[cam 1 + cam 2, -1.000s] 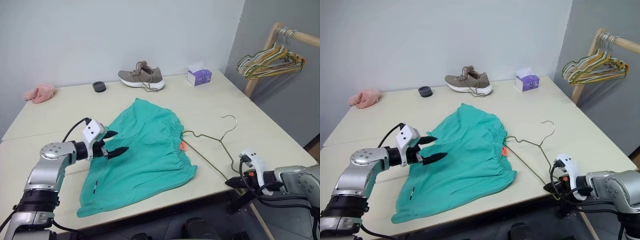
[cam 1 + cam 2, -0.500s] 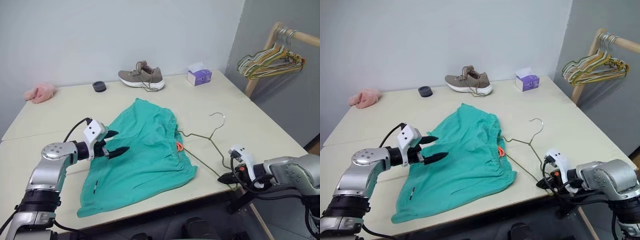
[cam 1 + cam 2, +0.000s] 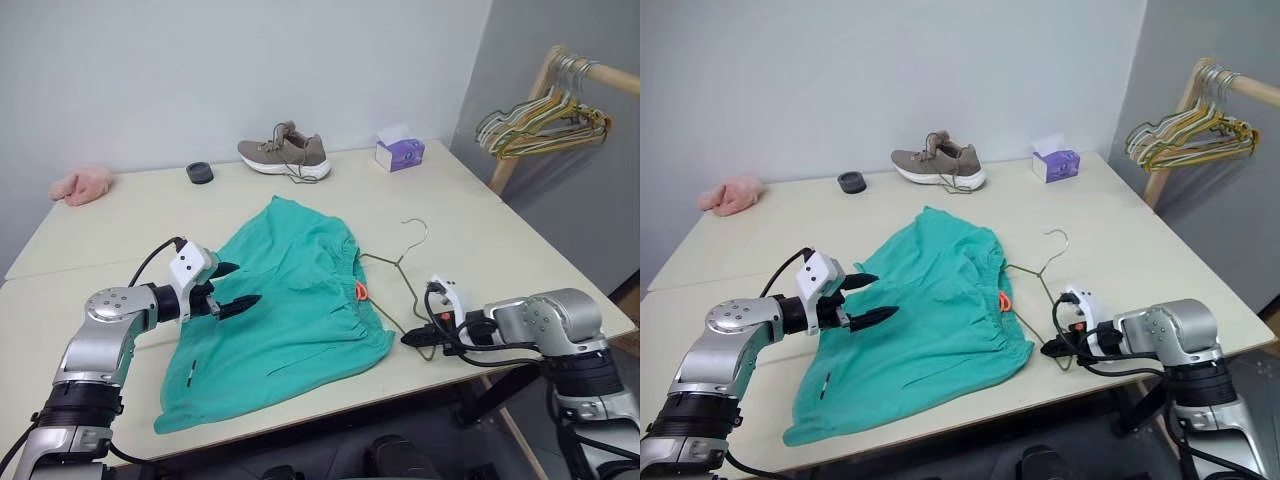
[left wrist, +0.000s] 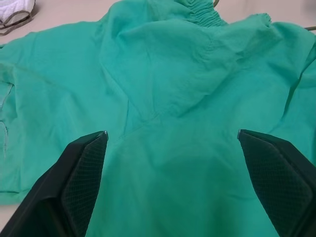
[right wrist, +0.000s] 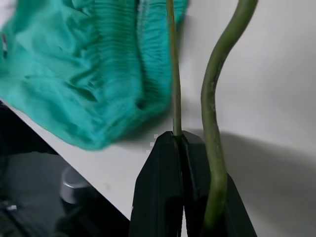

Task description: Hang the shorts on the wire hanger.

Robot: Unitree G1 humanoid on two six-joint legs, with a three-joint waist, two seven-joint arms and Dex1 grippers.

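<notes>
A robot works at a table (image 3: 520, 250) where teal shorts (image 3: 285, 300) lie spread flat, waistband toward the wire hanger (image 3: 400, 275) on the robot's right, whose far end is already inside the opening. The right gripper (image 3: 412, 338) is clamped tight on the hanger's lower wire near the table's front edge, its black fingers (image 5: 173, 187) pinching one strand while the other strand runs alongside. To do this step well, the hanger's free end probably needs to slide low and flat further into the waistband opening rather than pushing the cloth into a heap; a firm pinch matters, since thin wire can twist in the fingers. The left gripper (image 3: 232, 285) hovers over the shorts' left part with its fingers spread wide and holding nothing, well placed to pin or lift the fabric. The right forearm lies low along the table edge, pointing inward toward the shorts; the left arm is bent, its gripper angled slightly down over the cloth.
</notes>
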